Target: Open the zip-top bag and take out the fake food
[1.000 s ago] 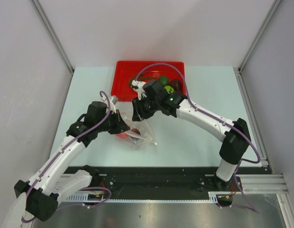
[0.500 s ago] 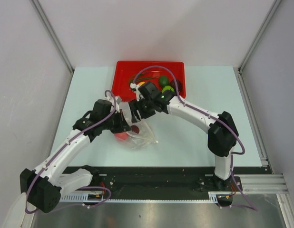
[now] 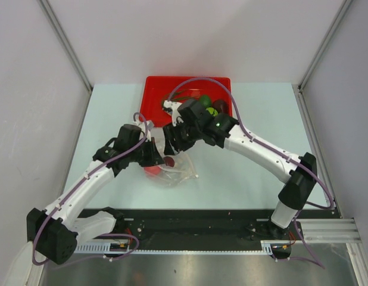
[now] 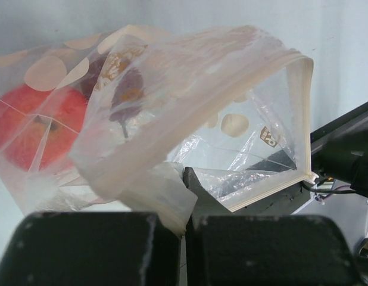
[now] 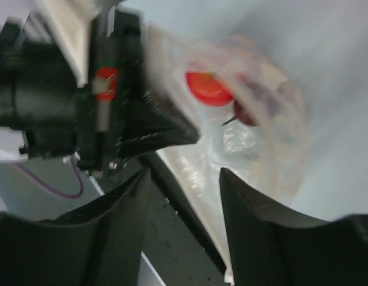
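Note:
The clear zip-top bag (image 3: 175, 171) lies on the table between the two arms, its mouth gaping (image 4: 255, 137). My left gripper (image 4: 185, 223) is shut on the bag's whitish zip strip at the near corner. Inside the bag sit a red ball (image 4: 32, 128) and a dark maroon piece (image 4: 127, 89); the right wrist view shows the same red ball (image 5: 208, 88). My right gripper (image 5: 183, 179) hovers open at the bag's mouth, with the bag's other rim (image 5: 199, 196) running between its fingers untouched. More fake food, among it a green ball (image 3: 205, 100), lies in the red tray (image 3: 154, 98).
The red tray stands at the table's far edge, just behind the right gripper (image 3: 172, 142). The left gripper's black body (image 5: 112, 119) is close to the left of the right one. Grey walls enclose the table on three sides.
The right arm's elbow swung left and then back out to the right, while its gripper stayed at the bag's mouth. The left gripper sank slightly, still pinching the bag.

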{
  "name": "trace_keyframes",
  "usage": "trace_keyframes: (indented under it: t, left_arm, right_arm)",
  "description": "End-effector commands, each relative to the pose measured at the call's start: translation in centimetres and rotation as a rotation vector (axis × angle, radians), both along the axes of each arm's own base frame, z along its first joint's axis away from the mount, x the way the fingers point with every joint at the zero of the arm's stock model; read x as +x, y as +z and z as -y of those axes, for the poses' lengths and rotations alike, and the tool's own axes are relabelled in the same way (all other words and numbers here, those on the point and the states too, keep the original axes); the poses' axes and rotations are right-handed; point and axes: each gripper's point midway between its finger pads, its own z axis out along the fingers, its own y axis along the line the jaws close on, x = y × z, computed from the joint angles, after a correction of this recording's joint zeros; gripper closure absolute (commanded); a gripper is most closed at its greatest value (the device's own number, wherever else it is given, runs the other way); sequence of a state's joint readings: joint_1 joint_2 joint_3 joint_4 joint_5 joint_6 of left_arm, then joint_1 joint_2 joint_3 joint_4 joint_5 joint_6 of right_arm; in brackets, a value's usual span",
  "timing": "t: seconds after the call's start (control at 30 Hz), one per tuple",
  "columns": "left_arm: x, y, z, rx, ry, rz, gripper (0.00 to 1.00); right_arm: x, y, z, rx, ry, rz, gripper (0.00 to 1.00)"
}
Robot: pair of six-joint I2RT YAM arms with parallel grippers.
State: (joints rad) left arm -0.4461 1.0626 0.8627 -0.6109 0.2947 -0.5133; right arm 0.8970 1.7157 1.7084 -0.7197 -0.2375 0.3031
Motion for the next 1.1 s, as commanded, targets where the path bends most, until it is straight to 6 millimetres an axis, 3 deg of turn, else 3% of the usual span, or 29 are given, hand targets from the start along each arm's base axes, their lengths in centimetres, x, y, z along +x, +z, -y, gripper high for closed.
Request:
trace_keyframes:
  t: [0.0, 0.07, 0.17, 0.2, 0.33, 0.37, 0.4, 0.6, 0.9, 1.07]
  left_arm:
    - [1.0, 2.2, 0.6, -0.028, -0.033, 0.064, 1.0]
    - [1.0, 2.2, 0.6, -0.028, -0.033, 0.063, 1.0]
    - [0.8, 2.1, 0.5, -0.023, -0.033, 0.057, 1.0]
    - [0.8, 2.1, 0.4, -0.021, -0.028, 0.057, 1.0]
    - [0.2, 1.2, 0.2, -0.021, -0.013, 0.027, 1.0]
    - [0.1, 1.1, 0.2, -0.026, -0.009, 0.018, 1.0]
    - [-0.1, 0.6, 0.2, -0.027, -0.009, 0.006, 1.0]
    - [-0.1, -0.9, 0.3, -0.024, 0.012, -0.038, 1.0]
    - [0.3, -1.9, 0.4, -0.027, 0.042, -0.068, 1.0]
    - [0.0, -2.1, 0.3, -0.017, 0.039, -0.083, 1.0]
  right_arm:
    - [-1.3, 0.4, -1.2, 0.071, 0.035, -0.021, 0.55]
    - [-0.9, -0.7, -1.9, 0.082, 0.041, -0.036, 0.61]
    - [0.2, -3.8, -3.2, 0.059, 0.033, -0.06, 0.6]
    - [0.7, -5.9, -3.6, 0.028, 0.024, -0.081, 0.6]
    - [3.1, -9.0, -4.5, -0.018, -0.006, -0.057, 0.59]
    - [3.7, -8.9, -4.8, -0.016, -0.009, -0.047, 0.59]
    - [4.0, -10.3, -4.8, -0.041, -0.013, -0.057, 0.58]
    - [4.5, -14.2, -4.4, -0.117, -0.008, -0.062, 0.44]
    - [6.2, -16.2, -4.5, -0.114, -0.075, -0.03, 0.24]
    - [7.3, -16.8, -5.5, -0.054, -0.129, -0.015, 0.22]
